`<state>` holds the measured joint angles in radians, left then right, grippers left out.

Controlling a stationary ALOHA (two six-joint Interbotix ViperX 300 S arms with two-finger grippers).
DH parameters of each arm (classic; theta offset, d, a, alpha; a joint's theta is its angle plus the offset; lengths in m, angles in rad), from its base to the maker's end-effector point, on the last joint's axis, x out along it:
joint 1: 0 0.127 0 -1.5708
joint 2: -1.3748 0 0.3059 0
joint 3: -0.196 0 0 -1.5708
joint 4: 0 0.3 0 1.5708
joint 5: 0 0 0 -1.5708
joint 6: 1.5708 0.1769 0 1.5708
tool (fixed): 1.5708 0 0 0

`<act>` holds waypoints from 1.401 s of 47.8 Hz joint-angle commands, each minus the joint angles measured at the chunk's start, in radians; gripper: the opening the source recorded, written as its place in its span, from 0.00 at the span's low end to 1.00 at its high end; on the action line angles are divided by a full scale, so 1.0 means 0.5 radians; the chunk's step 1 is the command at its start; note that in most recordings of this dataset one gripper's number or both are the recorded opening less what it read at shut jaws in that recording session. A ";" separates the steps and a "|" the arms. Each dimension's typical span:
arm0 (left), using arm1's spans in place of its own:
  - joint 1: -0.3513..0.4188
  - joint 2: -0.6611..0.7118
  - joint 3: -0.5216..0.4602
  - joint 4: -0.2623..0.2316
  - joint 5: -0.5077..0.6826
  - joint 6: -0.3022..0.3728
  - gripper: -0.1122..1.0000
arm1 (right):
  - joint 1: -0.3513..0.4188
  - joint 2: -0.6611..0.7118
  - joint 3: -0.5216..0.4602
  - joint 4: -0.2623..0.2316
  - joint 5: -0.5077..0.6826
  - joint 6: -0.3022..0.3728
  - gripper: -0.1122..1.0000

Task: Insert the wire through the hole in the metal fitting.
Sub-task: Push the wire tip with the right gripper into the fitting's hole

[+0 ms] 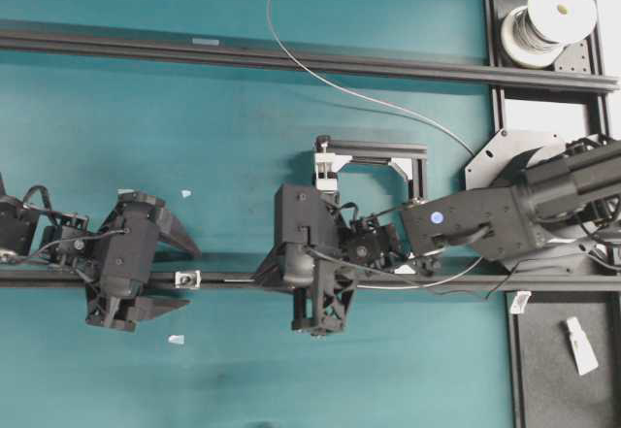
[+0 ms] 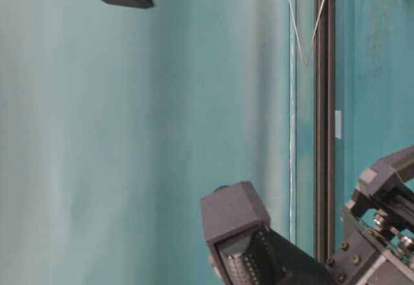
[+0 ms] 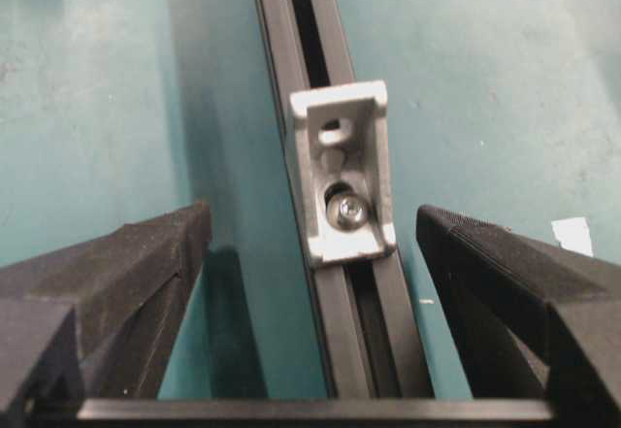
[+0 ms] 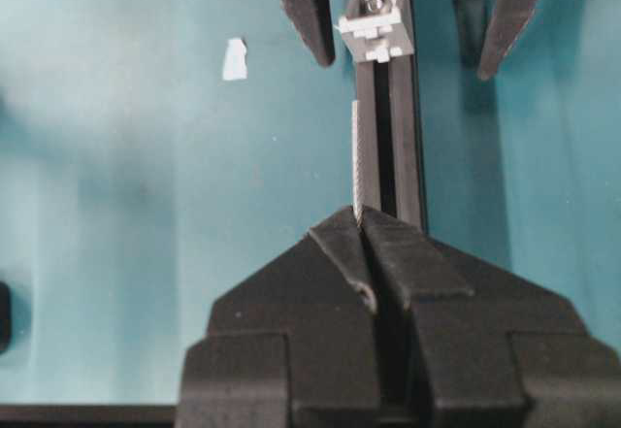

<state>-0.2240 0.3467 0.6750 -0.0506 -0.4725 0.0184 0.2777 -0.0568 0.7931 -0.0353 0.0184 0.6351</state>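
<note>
Item: right gripper (image 4: 361,222). Jaws pressed together on the wire (image 4: 356,161), whose short free end sticks out straight ahead of the fingertips, along the black rail (image 4: 400,156).

Item: metal fitting (image 4: 376,23). Sits on that rail, ahead of the wire tip and apart from it; a stretch of bare rail lies between them. A screw shows in its lower face in the left wrist view.

Item: left gripper (image 3: 310,253). Jaws spread wide, one finger on either side of the rail, nothing held. The metal fitting (image 3: 344,176) lies just ahead, centred between the fingers and touching neither.

Item: wire spool (image 1: 548,18). Stands far behind the right gripper; the wire (image 1: 388,103) runs from near it in a long loose arc to that gripper.

Risks, as judged:
- The free end is thin and flexible, so it may bend or glance off the fitting's face if it meets it off the hole.
- The tip appears slightly to one side of the fitting's centre; advancing without correction may miss.
- The left fingers closing unevenly could nudge or twist the fitting.
- The slack arc could snag.

Writing: none legible; small white tape scraps (image 4: 234,59) are blank.
</note>
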 commanded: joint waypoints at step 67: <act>-0.046 -0.074 0.012 -0.003 -0.015 -0.003 0.70 | -0.071 0.153 -0.034 -0.003 -0.224 0.000 0.10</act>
<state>-0.2439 0.3436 0.6872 -0.0506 -0.4725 0.0169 0.2454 0.0291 0.7946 -0.0353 -0.0859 0.6366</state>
